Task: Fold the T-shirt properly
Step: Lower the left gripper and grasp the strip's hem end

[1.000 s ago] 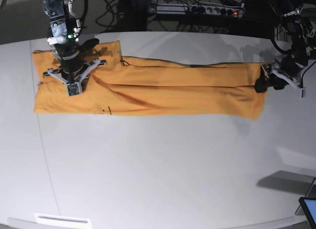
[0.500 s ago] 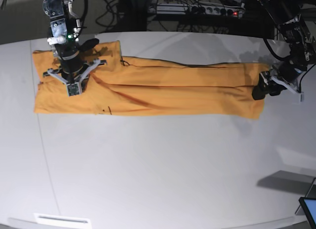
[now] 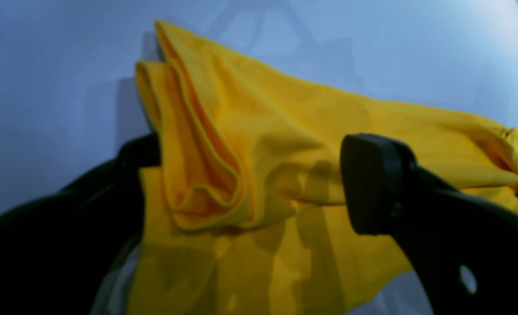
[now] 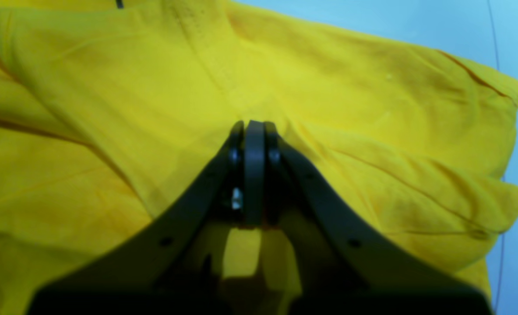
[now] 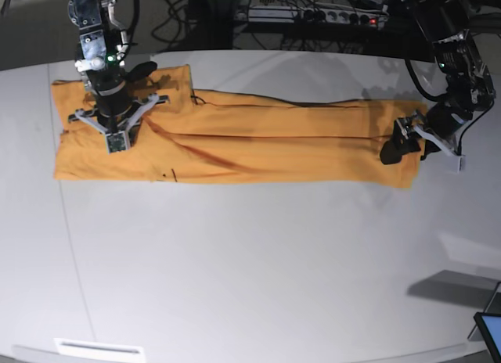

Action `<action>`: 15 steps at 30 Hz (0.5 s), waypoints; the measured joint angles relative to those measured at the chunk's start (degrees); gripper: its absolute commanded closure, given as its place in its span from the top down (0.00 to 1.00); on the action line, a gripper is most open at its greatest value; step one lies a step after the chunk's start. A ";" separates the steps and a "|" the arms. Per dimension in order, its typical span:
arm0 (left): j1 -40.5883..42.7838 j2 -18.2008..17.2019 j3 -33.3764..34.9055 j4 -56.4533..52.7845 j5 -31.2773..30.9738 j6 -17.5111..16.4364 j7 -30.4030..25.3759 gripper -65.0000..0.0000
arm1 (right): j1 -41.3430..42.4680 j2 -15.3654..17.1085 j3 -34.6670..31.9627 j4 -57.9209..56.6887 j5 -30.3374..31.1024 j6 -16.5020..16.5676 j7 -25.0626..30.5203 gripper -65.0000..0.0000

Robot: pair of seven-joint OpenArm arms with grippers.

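Now my right gripper (image 5: pixel 116 122), jaws closed, pins the T-shirt (image 5: pixel 258 140) upper left; left gripper (image 5: pixel 403 144), wide, straddles its right hem to grab.

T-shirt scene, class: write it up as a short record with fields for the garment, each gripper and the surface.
garment: orange-yellow T-shirt, folded into a long band, lying flat
left gripper: open, jaws straddling the band's bunched end
right gripper: shut, tips pressed on the cloth at the other end
surface: pale table
task stage: lengthwise fold done, no crosswise fold yet
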 measured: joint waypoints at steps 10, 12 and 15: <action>1.36 0.22 -0.07 -0.13 0.74 0.07 0.94 0.12 | 0.02 0.00 0.00 0.00 -0.02 0.00 -0.02 0.00; 1.49 0.22 -0.11 -0.20 0.72 0.11 1.53 0.00 | 0.02 -0.02 0.00 0.00 -0.02 0.00 0.00 0.00; 1.53 -0.22 -0.02 -0.28 0.66 0.04 1.73 0.00 | 0.00 0.00 0.00 0.00 -0.02 0.00 0.00 0.00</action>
